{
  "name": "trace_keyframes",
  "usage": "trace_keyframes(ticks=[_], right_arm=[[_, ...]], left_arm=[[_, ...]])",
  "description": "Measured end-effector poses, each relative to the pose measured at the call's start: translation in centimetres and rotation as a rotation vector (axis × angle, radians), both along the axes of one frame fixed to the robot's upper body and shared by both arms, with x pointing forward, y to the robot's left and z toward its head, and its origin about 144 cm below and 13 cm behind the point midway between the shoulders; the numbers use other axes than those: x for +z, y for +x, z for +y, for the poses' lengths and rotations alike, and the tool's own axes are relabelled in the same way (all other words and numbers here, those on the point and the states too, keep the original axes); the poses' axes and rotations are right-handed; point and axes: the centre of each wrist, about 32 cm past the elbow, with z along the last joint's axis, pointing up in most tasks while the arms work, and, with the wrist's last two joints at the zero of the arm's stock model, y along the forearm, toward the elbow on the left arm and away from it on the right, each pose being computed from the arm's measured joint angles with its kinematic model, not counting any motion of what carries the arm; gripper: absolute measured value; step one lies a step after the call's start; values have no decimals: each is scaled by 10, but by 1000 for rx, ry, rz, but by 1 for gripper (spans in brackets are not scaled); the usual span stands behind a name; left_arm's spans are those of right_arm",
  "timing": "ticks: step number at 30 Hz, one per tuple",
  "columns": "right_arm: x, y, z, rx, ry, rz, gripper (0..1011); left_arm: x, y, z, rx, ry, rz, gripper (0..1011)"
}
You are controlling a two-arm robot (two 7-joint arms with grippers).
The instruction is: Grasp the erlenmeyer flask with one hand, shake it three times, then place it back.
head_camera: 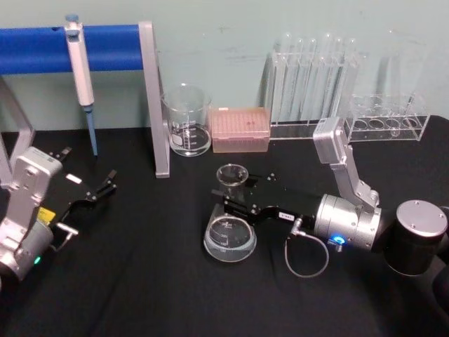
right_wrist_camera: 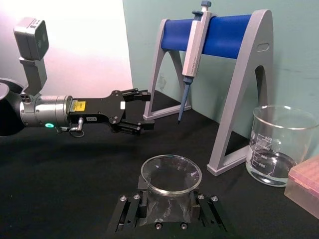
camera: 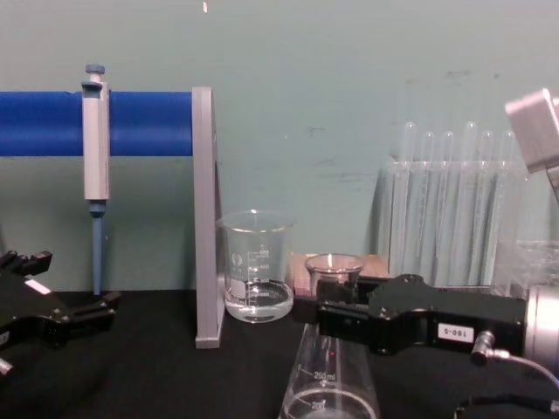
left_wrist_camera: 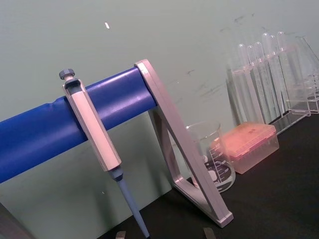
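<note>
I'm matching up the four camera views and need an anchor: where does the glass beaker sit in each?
Head view: beaker at the back, left of centre, between the stand's grey leg and the pink tip box.
Left wrist view: beaker partly behind that leg, pink box beyond.
Right wrist view: beaker between leg and pink box.
Chest view: beaker centre-left, farther back than the erlenmeyer flask.
Shared landmark: the grey leg beside it.

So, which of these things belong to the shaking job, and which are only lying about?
For the job:
flask
right gripper, fingers closed around the flask's neck

Lying about:
beaker
pipette on blue stand
pink box
test tubes
clear rack
left gripper, open, parked at the left
</note>
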Motion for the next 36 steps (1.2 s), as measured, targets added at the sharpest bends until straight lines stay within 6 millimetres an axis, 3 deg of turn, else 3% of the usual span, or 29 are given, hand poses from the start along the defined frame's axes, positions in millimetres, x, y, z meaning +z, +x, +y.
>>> trace_keyframes(ticks=[36], right_arm=[[-6, -2, 0, 0, -31, 23, 457]], left_arm=[[0, 0, 0, 0, 0, 0, 1001]])
